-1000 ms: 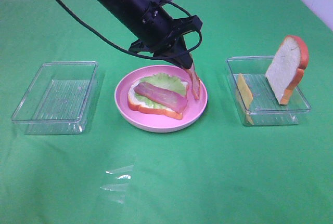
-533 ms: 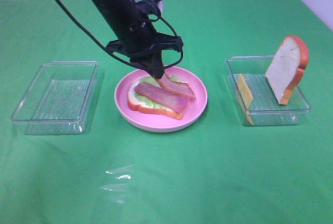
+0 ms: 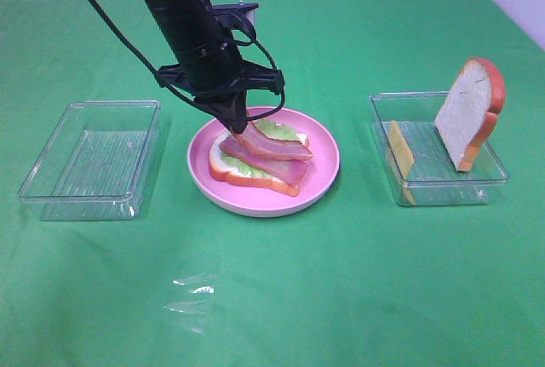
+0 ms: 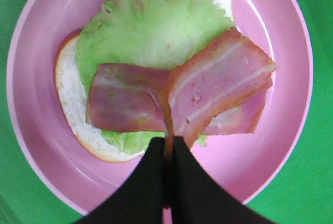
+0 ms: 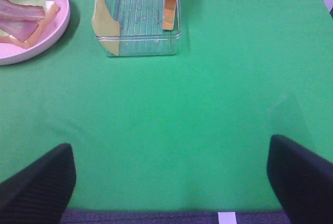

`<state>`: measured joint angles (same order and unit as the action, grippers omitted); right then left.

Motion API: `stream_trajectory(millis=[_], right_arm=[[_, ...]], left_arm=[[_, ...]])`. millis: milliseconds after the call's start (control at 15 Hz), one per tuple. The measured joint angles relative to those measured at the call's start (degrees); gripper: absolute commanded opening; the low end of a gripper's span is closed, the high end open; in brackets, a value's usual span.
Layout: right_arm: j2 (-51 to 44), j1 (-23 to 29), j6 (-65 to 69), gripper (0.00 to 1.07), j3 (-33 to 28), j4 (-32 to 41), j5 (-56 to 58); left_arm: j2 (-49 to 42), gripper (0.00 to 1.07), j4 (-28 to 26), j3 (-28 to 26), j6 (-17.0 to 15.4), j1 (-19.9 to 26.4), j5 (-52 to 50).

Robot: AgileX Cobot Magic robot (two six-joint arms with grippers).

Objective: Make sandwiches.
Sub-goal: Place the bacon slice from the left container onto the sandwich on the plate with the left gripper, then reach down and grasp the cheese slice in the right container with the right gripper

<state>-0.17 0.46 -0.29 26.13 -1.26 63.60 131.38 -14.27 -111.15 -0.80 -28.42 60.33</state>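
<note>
On the pink plate (image 3: pixel 328 171) lies a bread slice (image 3: pixel 223 167) with lettuce (image 3: pixel 285 131) and one bacon strip (image 3: pixel 285 171) on it. My left gripper (image 3: pixel 235 124) is shut on the end of a second bacon strip (image 3: pixel 277 146), which lies across the first. The left wrist view shows the pinched strip (image 4: pixel 218 86), the lettuce (image 4: pixel 156 26), the bread (image 4: pixel 70 96) and my left gripper (image 4: pixel 169 154). A second bread slice (image 3: pixel 468 111) leans upright in the right tray, with a cheese slice (image 3: pixel 400 150) against its left wall. My right gripper (image 5: pixel 171 182) is open, far from them.
A clear tray (image 3: pixel 94 158) stands left of the plate, holding nothing. The right clear tray (image 3: pixel 426 188) holds the bread and cheese; it also shows in the right wrist view (image 5: pixel 138 44). Green cloth (image 3: pixel 341 282) covers the table.
My left gripper has swung left across the plate with the second bacon strip. The strip hung from my gripper over the plate's right side before; now it lies over the first strip on the lettuce.
</note>
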Motion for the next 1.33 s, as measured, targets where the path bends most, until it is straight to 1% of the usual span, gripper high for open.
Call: stream_trajectory(millis=[333, 467, 533, 667, 733, 933, 1067, 1200, 1267, 1333], right_arm=[[0.0, 0.0, 0.0, 0.96, 0.0, 0.0, 0.0], [0.0, 0.0, 0.0, 0.96, 0.0, 0.0, 0.0], [0.0, 0.0, 0.0, 0.96, 0.0, 0.0, 0.0], [0.0, 0.0, 0.0, 0.96, 0.0, 0.0, 0.0], [0.0, 0.0, 0.0, 0.96, 0.0, 0.0, 0.0], [0.0, 0.0, 0.0, 0.96, 0.0, 0.0, 0.0], [0.0, 0.0, 0.0, 0.96, 0.0, 0.0, 0.0], [0.0, 0.0, 0.0, 0.96, 0.0, 0.0, 0.0], [0.0, 0.0, 0.0, 0.96, 0.0, 0.0, 0.0], [0.0, 0.0, 0.0, 0.96, 0.0, 0.0, 0.0]], left_arm=[[0.0, 0.02, 0.0, 0.0, -1.2, 0.0, 0.0], [0.0, 0.28, 0.4, 0.0, -1.4, 0.0, 0.1], [0.0, 0.5, 1.0, 0.0, -1.4, 0.0, 0.1], [0.0, 0.96, 1.7, 0.0, -2.8, 0.0, -0.2], [0.0, 1.02, 2.0, 0.0, -3.3, 0.0, -0.2], [0.0, 1.02, 2.4, -0.4, -3.4, 0.0, 0.2], [0.0, 1.02, 2.6, -2.2, -3.5, 0.0, 2.3], [0.0, 1.02, 3.4, -6.0, -2.7, 0.0, 6.7], [0.0, 1.02, 6.1, -9.3, -2.5, 0.0, 8.8], [0.0, 1.02, 8.8, -11.3, -2.5, 0.0, 8.9]])
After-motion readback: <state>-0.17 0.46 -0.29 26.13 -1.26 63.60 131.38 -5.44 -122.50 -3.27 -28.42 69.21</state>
